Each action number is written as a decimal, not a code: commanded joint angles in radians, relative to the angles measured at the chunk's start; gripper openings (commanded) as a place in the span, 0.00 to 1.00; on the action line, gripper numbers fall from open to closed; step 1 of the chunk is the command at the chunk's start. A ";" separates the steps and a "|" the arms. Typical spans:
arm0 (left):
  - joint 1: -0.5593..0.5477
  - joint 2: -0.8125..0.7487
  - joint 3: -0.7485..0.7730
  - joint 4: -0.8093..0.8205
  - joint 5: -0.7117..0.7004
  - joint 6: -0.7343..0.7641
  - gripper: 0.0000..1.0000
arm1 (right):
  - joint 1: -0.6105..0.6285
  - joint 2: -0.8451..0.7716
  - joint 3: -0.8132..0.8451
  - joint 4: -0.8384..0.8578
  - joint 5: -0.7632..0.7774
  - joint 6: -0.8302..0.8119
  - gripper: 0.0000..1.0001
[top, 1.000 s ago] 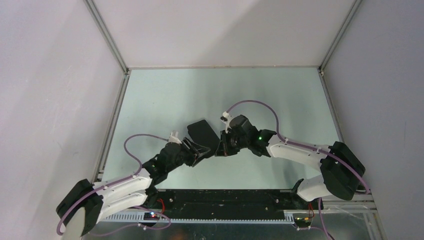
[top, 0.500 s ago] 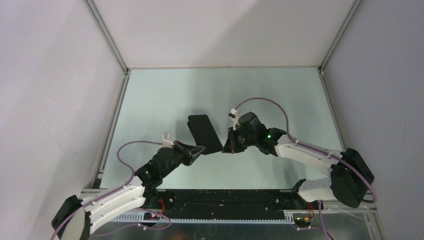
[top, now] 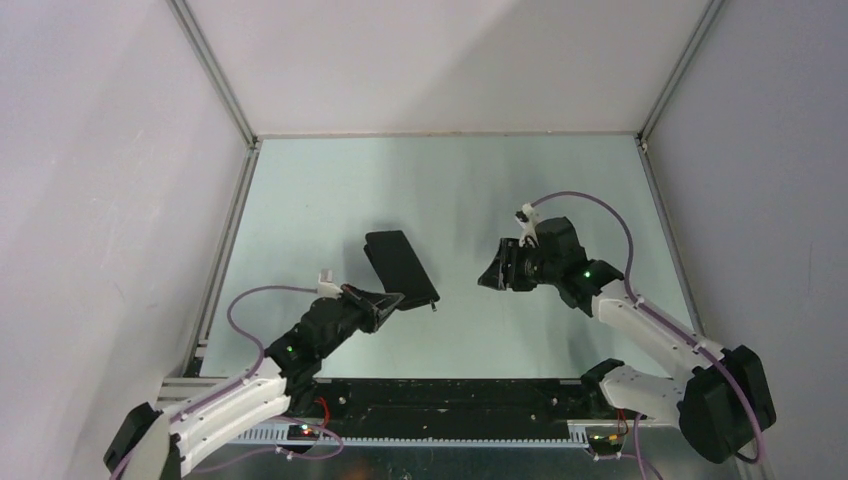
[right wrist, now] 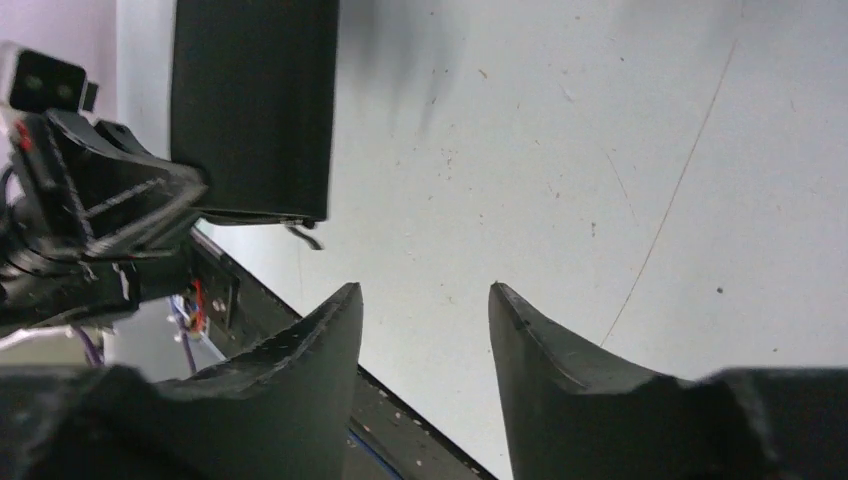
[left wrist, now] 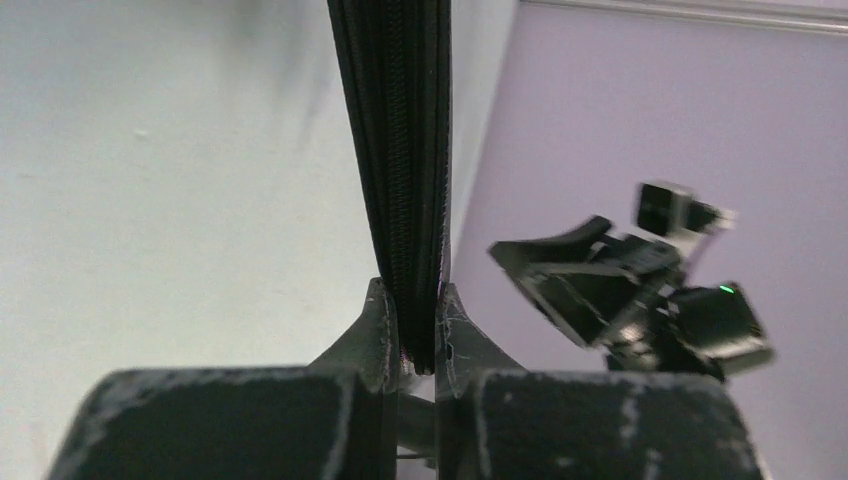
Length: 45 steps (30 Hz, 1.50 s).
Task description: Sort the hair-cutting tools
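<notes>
The hair-cutting tools are hidden in every view. A black rectangular zip case (top: 400, 265) is held up off the table left of centre, its zip pull (top: 433, 306) hanging off the near corner. My left gripper (top: 395, 300) is shut on the case's near edge. In the left wrist view the zipped edge (left wrist: 400, 150) runs straight up from between the jaws of that gripper (left wrist: 417, 300). My right gripper (top: 490, 275) hovers open to the right of the case, apart from it. In the right wrist view this gripper (right wrist: 425, 290) has only bare table between its fingers, and the case (right wrist: 250, 100) is at upper left.
The pale green table (top: 450, 180) is boxed in by grey walls and metal frame rails (top: 225, 240). A black mounting rail (top: 450, 395) runs along the near edge between the arm bases.
My right gripper opened, let go of the case and drew back to the right. My left gripper shut on the case's near edge, and the case shifted slightly left.
</notes>
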 commanded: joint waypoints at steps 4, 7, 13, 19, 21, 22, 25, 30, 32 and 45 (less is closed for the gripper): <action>0.018 0.142 0.127 0.139 -0.018 0.261 0.00 | -0.060 -0.172 -0.005 -0.027 0.061 -0.042 0.83; 0.040 0.216 0.166 0.207 -0.008 0.345 0.00 | -0.158 -0.276 0.001 -0.071 0.010 -0.043 0.91; 0.152 0.428 0.248 0.352 0.071 0.460 0.00 | -0.284 -0.502 0.007 -0.139 0.100 -0.036 0.99; 0.226 0.719 0.313 0.565 0.140 0.487 0.05 | -0.293 -0.744 -0.009 -0.187 0.169 -0.103 0.99; 0.251 0.852 0.328 0.652 0.164 0.475 0.15 | -0.292 -0.806 -0.019 -0.190 0.186 -0.115 0.99; 0.258 0.882 0.337 0.702 0.176 0.464 0.24 | -0.292 -0.833 -0.021 -0.192 0.192 -0.122 0.99; 0.281 0.960 0.341 0.755 0.191 0.429 0.46 | -0.293 -0.870 -0.018 -0.201 0.209 -0.151 0.99; 0.285 0.806 0.337 0.498 0.099 0.522 0.95 | -0.293 -0.883 0.011 -0.248 0.268 -0.190 0.99; 0.286 0.697 0.364 0.301 0.035 0.612 0.99 | -0.293 -0.884 0.020 -0.253 0.296 -0.209 0.99; 0.296 0.119 0.570 -0.492 -0.395 0.920 1.00 | -0.292 -0.904 0.088 -0.332 0.595 -0.371 0.99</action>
